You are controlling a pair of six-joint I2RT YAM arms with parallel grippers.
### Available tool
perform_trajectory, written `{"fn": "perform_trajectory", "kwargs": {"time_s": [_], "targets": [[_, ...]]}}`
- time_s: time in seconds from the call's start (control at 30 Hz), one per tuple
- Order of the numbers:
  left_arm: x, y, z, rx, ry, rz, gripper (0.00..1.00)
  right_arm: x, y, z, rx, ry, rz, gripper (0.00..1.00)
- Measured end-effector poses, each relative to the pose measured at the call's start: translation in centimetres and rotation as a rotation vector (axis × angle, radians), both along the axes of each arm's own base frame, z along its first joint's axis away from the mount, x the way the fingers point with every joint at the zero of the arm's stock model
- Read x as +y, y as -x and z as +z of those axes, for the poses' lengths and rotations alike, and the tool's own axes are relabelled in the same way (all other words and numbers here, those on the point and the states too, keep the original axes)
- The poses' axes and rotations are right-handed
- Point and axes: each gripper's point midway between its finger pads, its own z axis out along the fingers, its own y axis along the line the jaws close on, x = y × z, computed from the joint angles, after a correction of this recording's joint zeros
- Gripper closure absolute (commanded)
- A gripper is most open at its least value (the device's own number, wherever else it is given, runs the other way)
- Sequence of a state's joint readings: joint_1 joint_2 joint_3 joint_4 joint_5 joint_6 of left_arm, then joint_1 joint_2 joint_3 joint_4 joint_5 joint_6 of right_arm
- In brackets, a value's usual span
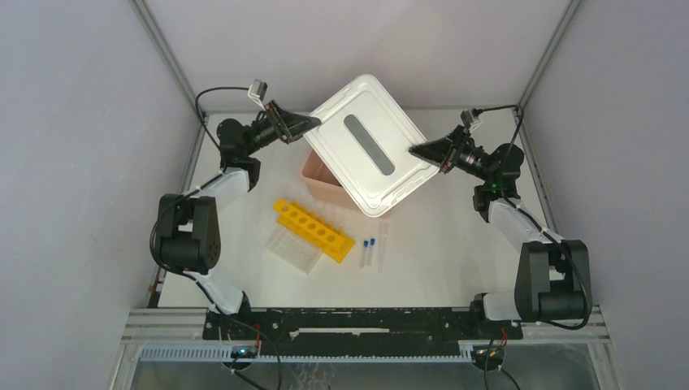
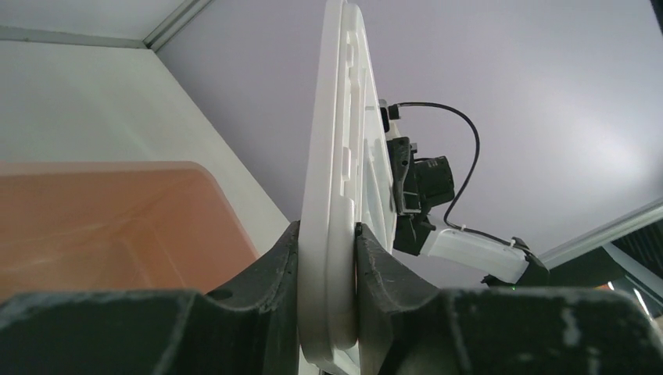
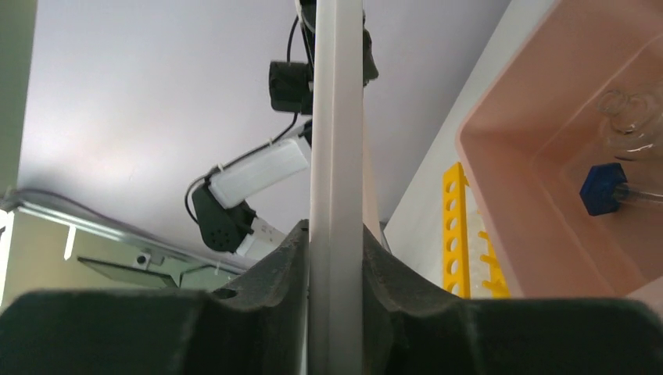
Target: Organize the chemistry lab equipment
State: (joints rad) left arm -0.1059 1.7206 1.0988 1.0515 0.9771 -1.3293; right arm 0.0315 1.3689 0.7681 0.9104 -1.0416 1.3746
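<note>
The left fingers (image 2: 270,269) are almost closed and press on one edge of the white lid (image 1: 370,146). The right fingers (image 3: 391,269) are narrow in the same way and pinch the opposite edge. So both arms carry the lid between them, up in the air and tilted, over the right part of the pink box (image 1: 318,175).

Inside the box the right wrist view shows one blue-capped vial (image 3: 602,189) and some round clear glassware (image 3: 633,117).

The other equipment lies on the tabletop (image 1: 455,244), on the near side of the box, toward the arm bases. The yellow tube rack (image 1: 313,230) has its long axis going from far-left to near-right, and the clear well plate (image 1: 294,250) lies just beside it. Both are nearer to the left arm. Two blue-capped vials (image 1: 370,252) and a thin clear tube (image 1: 383,236) lie near the middle.

I think the lid must first go aside.
</note>
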Motion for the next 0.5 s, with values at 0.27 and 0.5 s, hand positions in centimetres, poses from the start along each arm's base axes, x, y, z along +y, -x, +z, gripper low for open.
{"fn": "perform_trajectory", "kwargs": {"time_s": [0.27, 0.5], "targets": [[-0.7, 0.7, -1.0, 0.072, -0.059, 0.134, 1.00, -2.8, -2.6, -1.3, 0.034, -0.008, -0.140, 0.49], [1.3, 0.6, 0.1, 0.066, -0.056, 0.322, 1.00, -5.1, -4.9, -2.6, 0.064, -0.014, -0.250, 0.48]]}}
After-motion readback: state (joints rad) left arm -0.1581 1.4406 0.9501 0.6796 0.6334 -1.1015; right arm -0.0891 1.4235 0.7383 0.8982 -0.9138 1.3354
